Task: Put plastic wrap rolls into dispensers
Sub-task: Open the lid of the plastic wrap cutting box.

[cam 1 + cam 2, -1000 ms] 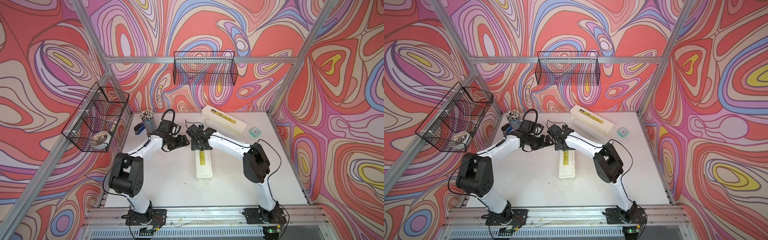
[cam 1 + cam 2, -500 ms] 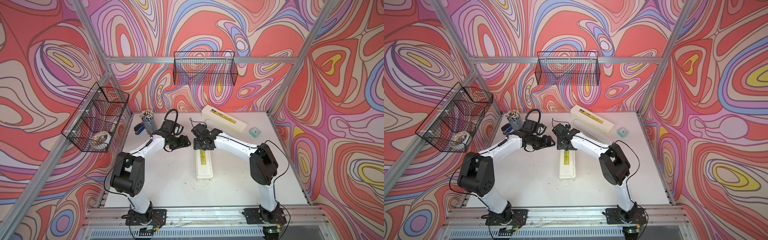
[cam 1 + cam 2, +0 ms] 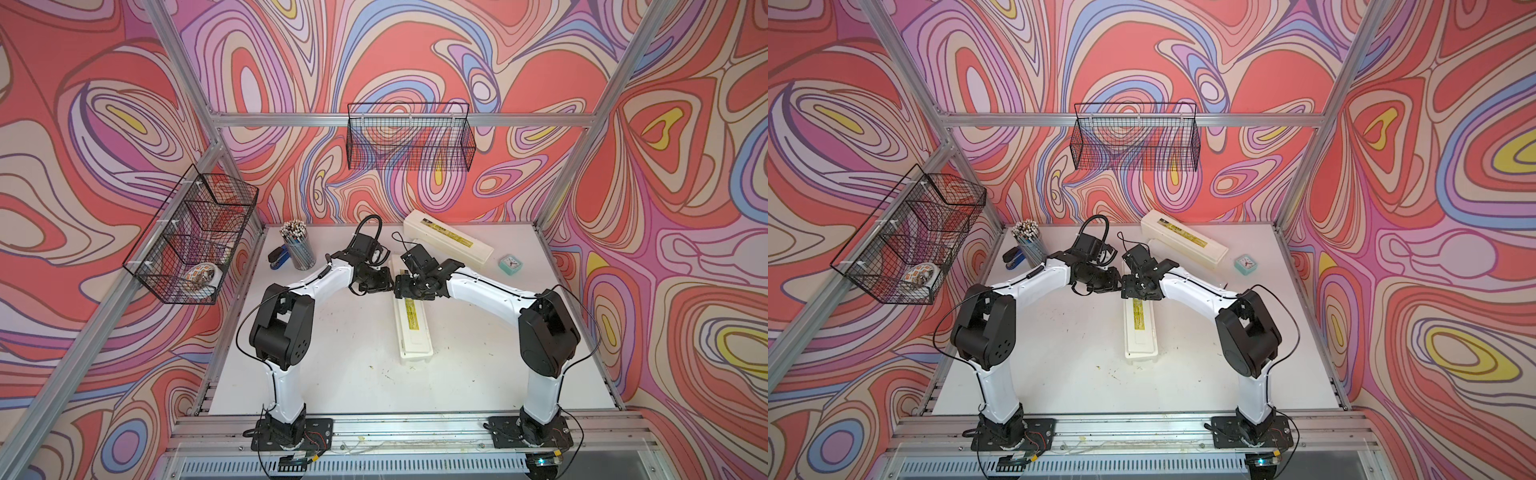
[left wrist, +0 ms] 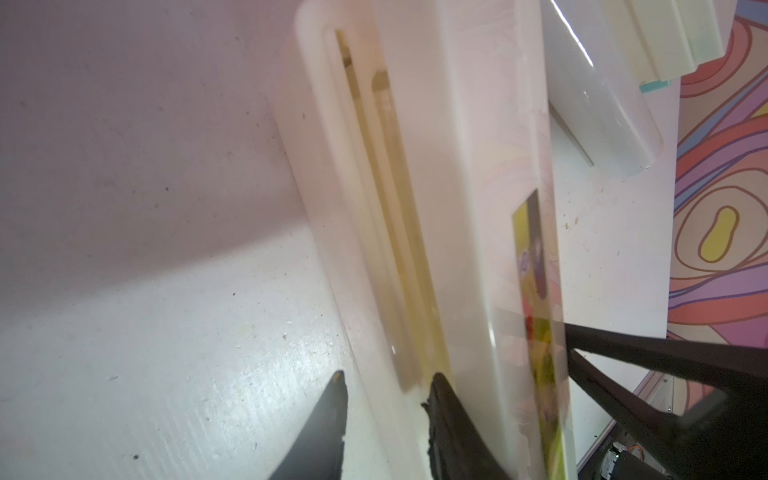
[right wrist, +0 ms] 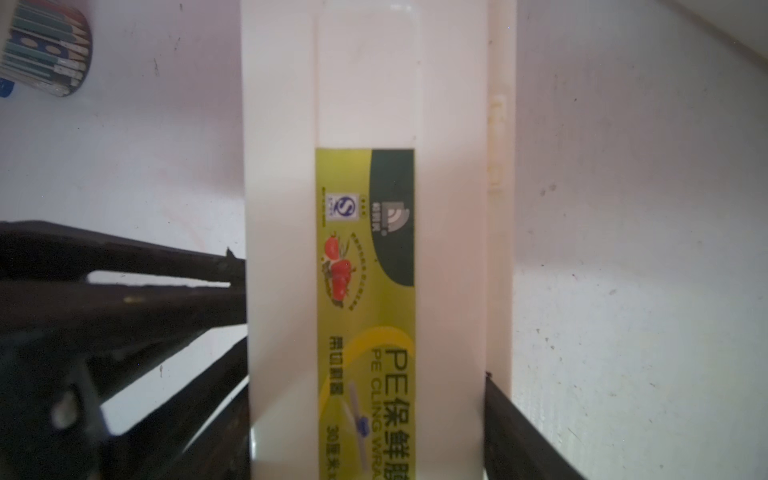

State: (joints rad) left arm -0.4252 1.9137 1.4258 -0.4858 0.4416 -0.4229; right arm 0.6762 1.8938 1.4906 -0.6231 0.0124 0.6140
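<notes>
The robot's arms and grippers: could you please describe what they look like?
The left arm and right arm have glossy white links, bulky black joint housings and black base plates. Black cables loop beside them. The left gripper and right gripper are black, with slim tapering fingers.

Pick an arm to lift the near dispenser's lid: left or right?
Left, probably: the left gripper brackets the front lip of the near dispenser; the right gripper clamps across the body, suited to bracing.

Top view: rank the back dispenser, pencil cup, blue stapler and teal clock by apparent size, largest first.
1. back dispenser
2. pencil cup
3. blue stapler and teal clock: look alike, and the cup hides part of the stapler, so unranked.
</notes>
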